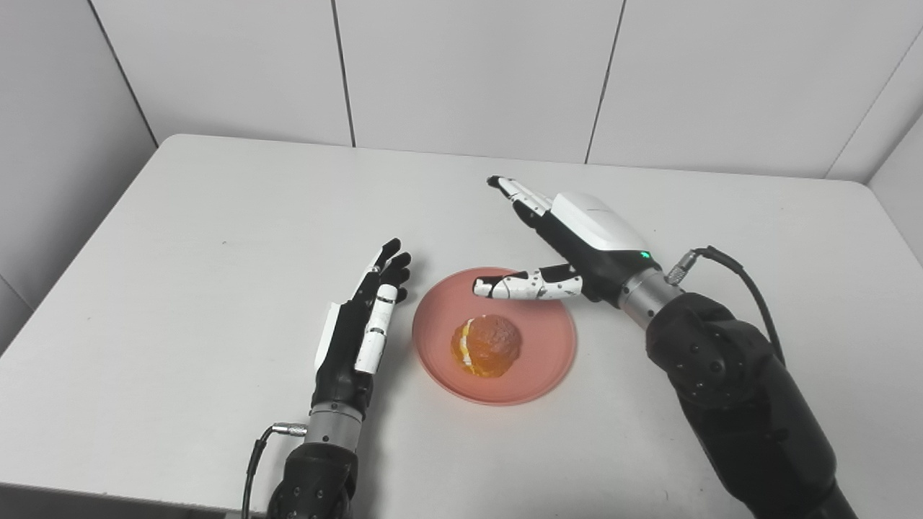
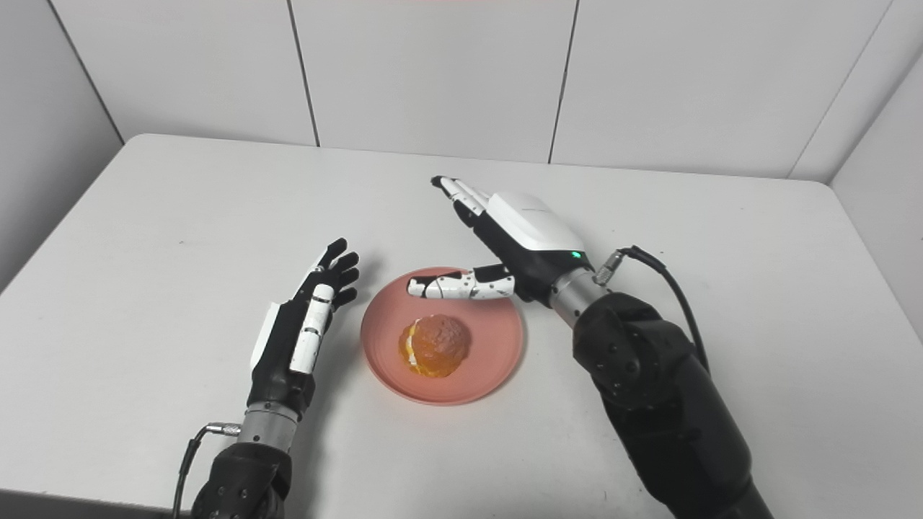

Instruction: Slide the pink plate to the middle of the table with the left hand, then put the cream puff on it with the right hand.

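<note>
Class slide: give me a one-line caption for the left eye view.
Cream puff resting on the pink plate, both open hands, left and right, clear of it.

Bright, even light from overhead washes my table (image 1: 216, 238) pale, with no harsh glare. My hands throw soft, faint shadows. Everything stays sharp, though the table's far edge bows slightly toward its corners.

From my seat, both arms run off the bottom edge, so I see nothing above the forearms. The right hand (image 1: 577, 245) covers the far rim of the plate (image 1: 548, 360). The puff (image 1: 487, 346) hides the plate's centre. The tabletop (image 1: 216, 238) is cut off at the near corners and right side.
</note>
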